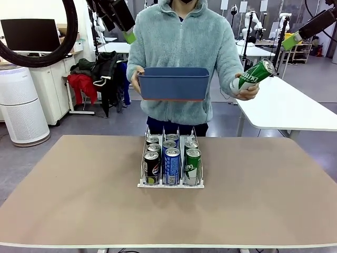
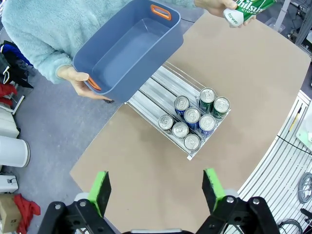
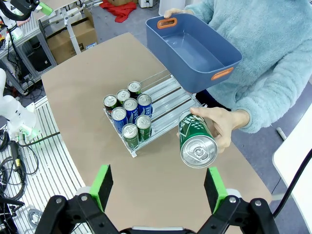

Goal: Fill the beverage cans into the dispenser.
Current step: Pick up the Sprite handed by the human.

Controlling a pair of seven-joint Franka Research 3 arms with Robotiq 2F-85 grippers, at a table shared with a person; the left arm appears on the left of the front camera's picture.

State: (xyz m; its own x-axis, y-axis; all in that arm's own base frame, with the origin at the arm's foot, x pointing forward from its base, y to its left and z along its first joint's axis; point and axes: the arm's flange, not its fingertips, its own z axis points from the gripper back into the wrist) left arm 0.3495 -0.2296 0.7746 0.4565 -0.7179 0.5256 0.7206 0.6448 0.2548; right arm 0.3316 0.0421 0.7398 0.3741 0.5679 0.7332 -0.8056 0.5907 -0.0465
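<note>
The left gripper (image 2: pixel 157 187) and right gripper (image 3: pixel 158 186) hang high, jaws spread and empty — the green can (image 1: pixel 255 75) sits tilted in the person's hand (image 1: pixel 246 90) at far right. Grabbed off-centre it could slip and fall; the blue bin (image 1: pixel 174 83), held over the far end of the half-filled dispenser (image 1: pixel 170 185), would block loading there.

Empty blue bin (image 1: pixel 174 84), orange handles, above the far edge of the tan table (image 1: pixel 79 200); white air purifier (image 1: pixel 21 108) at left.
</note>
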